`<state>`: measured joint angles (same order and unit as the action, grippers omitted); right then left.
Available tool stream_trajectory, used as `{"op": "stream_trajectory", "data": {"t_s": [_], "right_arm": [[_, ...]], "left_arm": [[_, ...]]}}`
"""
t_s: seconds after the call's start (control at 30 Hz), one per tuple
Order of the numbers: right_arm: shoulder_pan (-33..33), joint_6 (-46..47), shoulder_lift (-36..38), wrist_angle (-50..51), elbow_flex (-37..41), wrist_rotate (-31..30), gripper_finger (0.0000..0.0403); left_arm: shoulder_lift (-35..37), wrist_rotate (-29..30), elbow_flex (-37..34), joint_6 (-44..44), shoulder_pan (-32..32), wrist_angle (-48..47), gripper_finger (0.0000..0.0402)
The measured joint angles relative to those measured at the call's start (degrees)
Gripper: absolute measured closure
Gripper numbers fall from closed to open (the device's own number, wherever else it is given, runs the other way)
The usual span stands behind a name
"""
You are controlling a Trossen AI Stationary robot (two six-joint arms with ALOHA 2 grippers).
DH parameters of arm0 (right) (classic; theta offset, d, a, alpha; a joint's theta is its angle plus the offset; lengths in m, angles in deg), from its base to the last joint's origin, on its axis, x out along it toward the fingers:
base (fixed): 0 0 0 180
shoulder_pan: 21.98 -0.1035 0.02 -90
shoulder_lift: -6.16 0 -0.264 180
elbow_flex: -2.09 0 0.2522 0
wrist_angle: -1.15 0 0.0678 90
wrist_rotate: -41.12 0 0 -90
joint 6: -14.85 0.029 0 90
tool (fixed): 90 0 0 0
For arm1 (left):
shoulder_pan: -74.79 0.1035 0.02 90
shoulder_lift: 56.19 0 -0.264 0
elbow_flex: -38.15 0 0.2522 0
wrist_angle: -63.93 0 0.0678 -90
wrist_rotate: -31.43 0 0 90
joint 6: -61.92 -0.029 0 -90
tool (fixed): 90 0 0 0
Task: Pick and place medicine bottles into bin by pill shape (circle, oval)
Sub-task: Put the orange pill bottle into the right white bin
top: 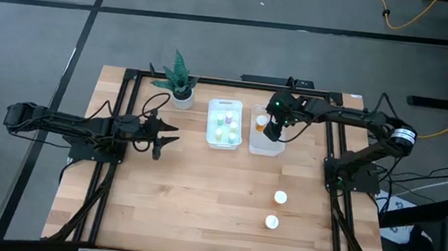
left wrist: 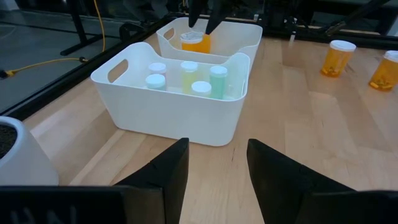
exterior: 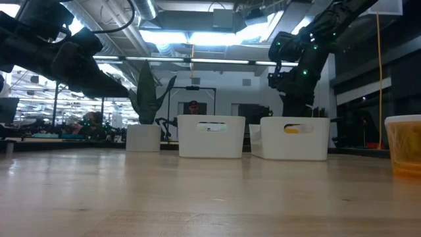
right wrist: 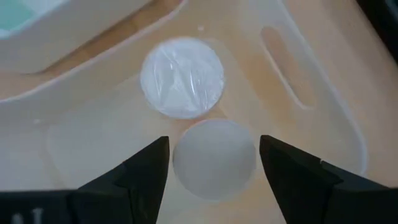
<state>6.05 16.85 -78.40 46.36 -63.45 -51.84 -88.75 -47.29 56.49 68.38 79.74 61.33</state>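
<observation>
Two orange bottles (top: pixel 280 198) wait on the worktop (top: pixel 200 197), so lift your right tool (top: pixel 272 130), jaws spread around the capped bottle (right wrist: pixel 214 158) standing in the right bin (top: pixel 275 147), straight up.

- A wooden table (top: pixel 200 206) with light boards, seen from above.
- A green plant (top: pixel 178 76) with pointy leaves in a small white pot (top: pixel 182 98). It stands near the back of the table.
- A black metal frame (top: pixel 236 83) runs along the table's edges.
- The floor (top: pixel 43 34) around the table is gray with dark lines.
- An orange cable (top: pixel 407 19) lies on the floor.
</observation>
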Motion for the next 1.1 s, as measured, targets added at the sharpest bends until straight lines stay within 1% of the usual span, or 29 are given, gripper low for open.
{"op": "stream_trajectory", "data": {"t_s": [0.13, 0.23, 0.37, 0.47, 0.57, 0.63, 0.9, 1.1], "right_arm": [[-0.02, 0.72, 0.00, 0.09, -2.87, -0.06, 0.0150], [-0.09, 0.84, 0.09, 2.78, -6.28, -0.09, 0.0150], [-0.83, 4.85, 0.79, 12.22, -11.48, 0.02, 0.0150], [-3.19, 9.83, 2.41, 19.98, -14.51, -1.68, 0.0150], [-7.11, 13.05, 5.51, 26.11, -16.57, -5.56, 0.0155], [-10.37, 14.86, 8.28, 28.45, -16.82, -7.68, 0.0159], [-24.96, 26.90, 21.35, 34.88, -14.07, -7.91, 0.0169], [-36.02, 40.48, 29.37, 37.16, -8.96, -7.93, 0.0170]], "left_arm": [[-0.02, 0.00, 0.00, -0.02, 0.02, 0.00, 0.0247], [0.00, 0.00, 0.00, -0.01, 0.02, 0.00, 0.0247], [0.00, 0.00, 0.00, 0.00, 0.00, 0.00, 0.0247], [0.00, -0.01, 0.00, -0.01, 0.01, 0.00, 0.0246], [0.00, 0.00, 0.00, 0.00, 0.00, 0.00, 0.0247], [0.00, -0.02, 0.00, -0.02, 0.02, 0.00, 0.0247], [0.00, 0.00, 0.00, -0.02, 0.01, 0.00, 0.0246], [0.00, 0.00, 0.00, -0.02, 0.02, 0.00, 0.0246]]}}
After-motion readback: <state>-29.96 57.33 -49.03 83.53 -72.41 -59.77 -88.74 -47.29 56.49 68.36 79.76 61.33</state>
